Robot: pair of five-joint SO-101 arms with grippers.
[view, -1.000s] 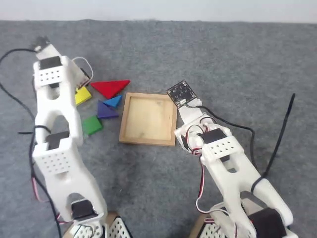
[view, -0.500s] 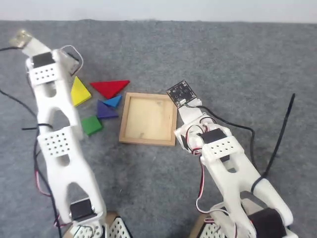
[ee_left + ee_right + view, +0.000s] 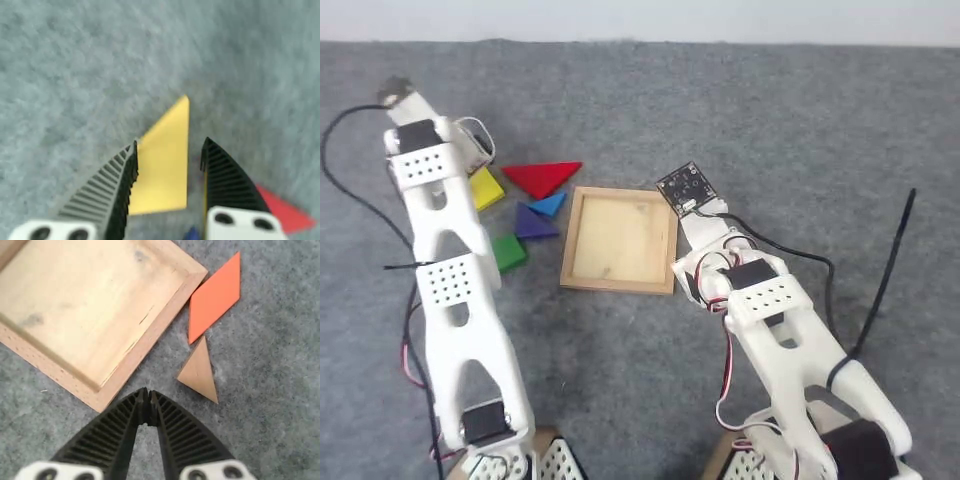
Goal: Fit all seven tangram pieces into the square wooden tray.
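The tray [image 3: 618, 284] holds 0 pieces, so the 1st pick seems in hand. The left jaws stand spread either side of the yellow triangle [image 3: 165, 170], which lies on the worktop [image 3: 770, 120] near the tray. The right jaws are pressed together, empty. The next move likely calls for closing squarely on the triangle's edges.

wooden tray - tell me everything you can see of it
The wooden tray is a square of pale, bare-looking wood with a raised rim around a flat floor. It lies flat on the grey table cover and holds no pieces; its floor shows only a few dark smudges. The purple triangle and blue triangle lie just off one side. The orange parallelogram lies close by a corner; whether it touches the rim is unclear.
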